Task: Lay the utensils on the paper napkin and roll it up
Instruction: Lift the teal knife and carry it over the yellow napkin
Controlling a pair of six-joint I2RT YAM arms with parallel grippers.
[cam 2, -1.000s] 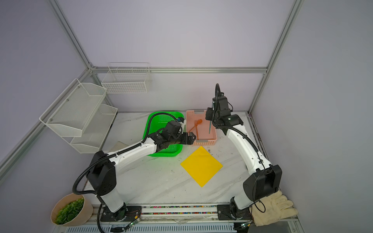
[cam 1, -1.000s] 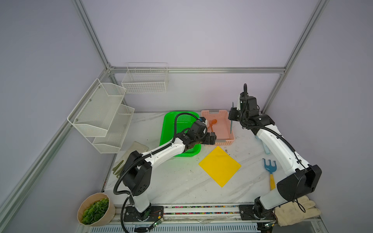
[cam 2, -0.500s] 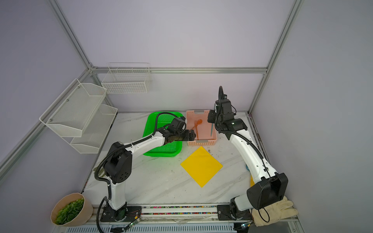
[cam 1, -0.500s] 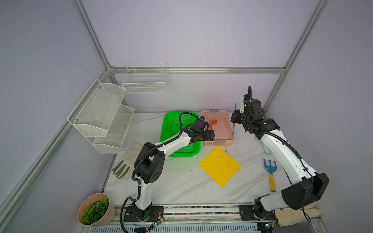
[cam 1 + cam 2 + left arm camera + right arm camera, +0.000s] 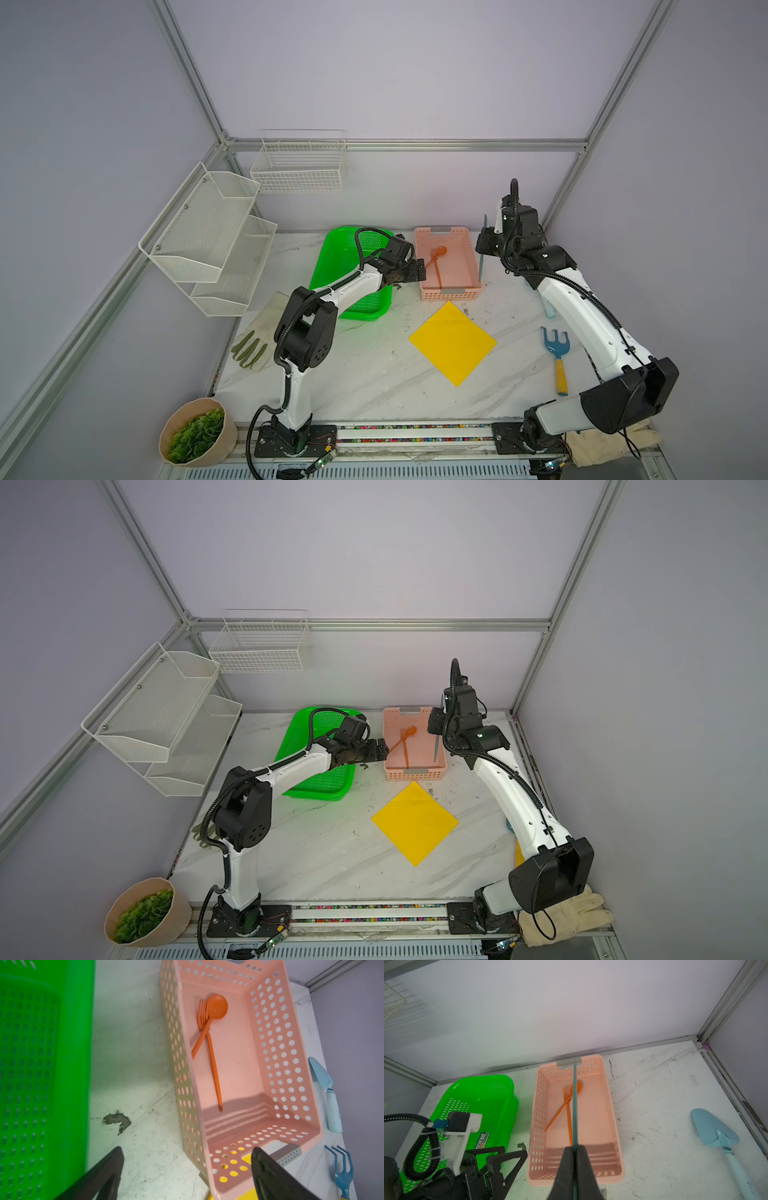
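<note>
Right tool: jaws pinched tight near the middle of the teal piece. It is a slim, ribbed plastic strip seen edge-on, jutting stiffly ahead of my fingers, raised clear above the pink basket. Gripping near the middle leaves its length free to lay down flat, I judge.

Left tool: jaws spread wide, holding nothing, low at the basket's corner. One finger is over the table, the other over the basket's end. Looks lined up for a reach inside.

Orange spoon and orange fork lie crossed on the basket's smooth floor, close to its perforated wall. Handles are thin and flat.

Yellow paper napkin: thin square, flat on the marbled table, one corner toward the basket. No utensil on it yet.
</note>
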